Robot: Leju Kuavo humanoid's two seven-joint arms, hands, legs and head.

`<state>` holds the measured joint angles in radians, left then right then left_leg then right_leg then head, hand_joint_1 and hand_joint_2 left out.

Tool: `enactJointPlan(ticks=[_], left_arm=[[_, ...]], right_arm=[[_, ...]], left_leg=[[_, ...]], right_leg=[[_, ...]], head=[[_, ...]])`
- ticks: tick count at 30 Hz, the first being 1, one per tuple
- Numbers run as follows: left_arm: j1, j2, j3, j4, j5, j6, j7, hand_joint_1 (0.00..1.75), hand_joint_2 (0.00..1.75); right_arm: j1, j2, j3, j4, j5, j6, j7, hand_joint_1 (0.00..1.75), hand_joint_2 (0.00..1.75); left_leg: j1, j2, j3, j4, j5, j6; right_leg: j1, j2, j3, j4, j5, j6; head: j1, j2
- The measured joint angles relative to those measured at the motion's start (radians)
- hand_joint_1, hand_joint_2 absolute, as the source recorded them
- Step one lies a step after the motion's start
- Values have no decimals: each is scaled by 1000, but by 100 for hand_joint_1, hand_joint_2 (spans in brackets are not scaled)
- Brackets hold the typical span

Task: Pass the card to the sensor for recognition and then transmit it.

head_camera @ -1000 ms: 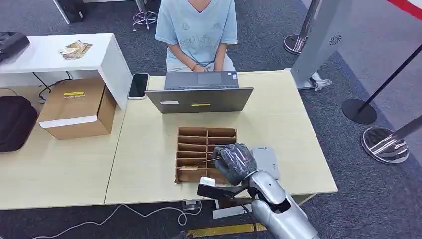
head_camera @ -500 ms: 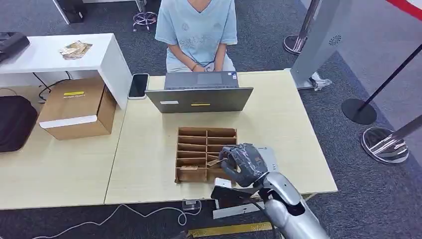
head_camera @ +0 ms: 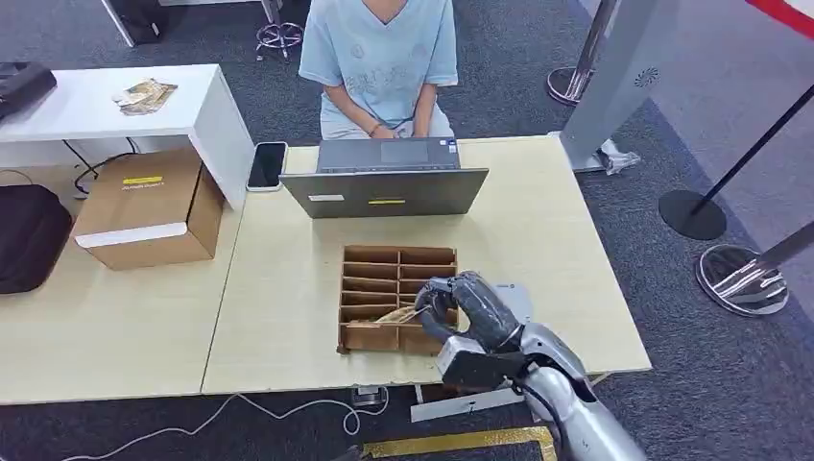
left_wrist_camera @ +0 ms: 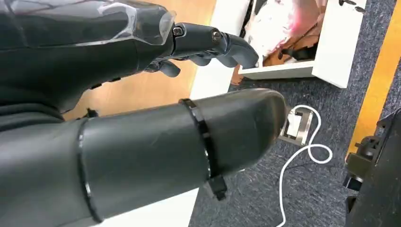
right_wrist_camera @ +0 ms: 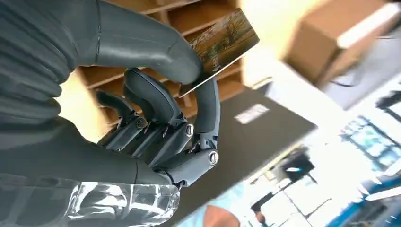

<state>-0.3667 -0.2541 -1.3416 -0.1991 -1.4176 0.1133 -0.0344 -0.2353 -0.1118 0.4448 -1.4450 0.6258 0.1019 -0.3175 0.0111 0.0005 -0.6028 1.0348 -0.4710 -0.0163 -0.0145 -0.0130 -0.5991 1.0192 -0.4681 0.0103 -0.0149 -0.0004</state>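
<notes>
Head view shows the right hand (head_camera: 467, 309) pinching a thin brown printed card (head_camera: 395, 314) over the near rows of the brown cardboard divider tray (head_camera: 357, 288), just beside the grey flat card sensor (head_camera: 514, 300). Print on the card is too small to read. Bare pale wooden tabletop (head_camera: 288, 298) lies left of the tray. The left hand (left_wrist_camera: 142, 94) hangs with fingers loosely apart, holding nothing.
</notes>
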Motion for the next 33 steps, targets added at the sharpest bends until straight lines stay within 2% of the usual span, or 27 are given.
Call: enactJointPlan(ticks=[2, 3, 7, 10, 14, 18, 23, 26, 30, 33], left_arm=[[0, 0, 0, 0, -3, 0, 0, 0, 0], [0, 0, 0, 0, -4, 0, -13, 0, 0], [0, 0, 0, 0, -2, 0, -22, 0, 0], [0, 0, 0, 0, 7, 0, -37, 0, 0], [0, 0, 0, 0, 30, 0, -54, 0, 0], [1, 0, 5, 0, 61, 0, -67, 0, 0], [13, 3, 47, 0, 131, 0, -76, 0, 0], [24, 7, 90, 0, 178, 0, -85, 0, 0], [36, 10, 135, 0, 209, 0, -84, 0, 0], [45, 11, 164, 0, 244, 0, -87, 0, 0]], right_arm=[[-12, 0, -6, -1, -62, 29, -26, 175, 175], [-49, 5, -17, 0, -186, 88, -62, 175, 175], [-106, 15, -38, 10, -309, 136, -92, 175, 175], [-162, 28, -53, 21, -400, 161, -90, 175, 175], [-258, 51, -56, 45, -456, 146, -54, 175, 175], [-367, 94, -52, 101, -469, 80, -4, 175, 175], [-542, 175, -24, 230, -418, -114, 109, 175, 175], [-661, 221, 8, 347, -324, -235, 175, 175, 175], [-780, 276, 32, 512, -259, -302, 244, 175, 175], [-868, 305, 56, 661, -164, -372, 321, 175, 175]], left_leg=[[0, 0, 0, 0, 0, 0], [0, 0, 0, 0, 0, 0], [0, 0, 0, 0, 0, 0], [0, 0, 0, 0, 1, 0], [0, 0, 0, 0, 1, -1], [0, 0, 0, 0, 1, -1], [0, 0, 0, 0, 2, -3], [0, 0, 0, 0, 3, -3], [0, 0, 0, 0, 3, -3], [0, 0, 0, 0, 3, -3]], right_leg=[[0, 0, 0, 0, 0, 0], [0, 0, 0, 0, 0, 0], [0, 0, 0, 0, 1, 0], [0, 0, 0, 0, 1, 0], [0, 1, 0, 1, 1, 0], [0, 1, 0, 2, 1, 0], [0, 1, -1, 3, 1, -1], [0, 1, -1, 3, 1, -1], [0, 1, -1, 3, 1, -1], [0, 0, -1, 3, 1, -1]], head=[[0, 0], [0, 0], [0, 0], [0, 0], [0, 0], [0, 0], [0, 0], [0, 0], [0, 0], [0, 0]])
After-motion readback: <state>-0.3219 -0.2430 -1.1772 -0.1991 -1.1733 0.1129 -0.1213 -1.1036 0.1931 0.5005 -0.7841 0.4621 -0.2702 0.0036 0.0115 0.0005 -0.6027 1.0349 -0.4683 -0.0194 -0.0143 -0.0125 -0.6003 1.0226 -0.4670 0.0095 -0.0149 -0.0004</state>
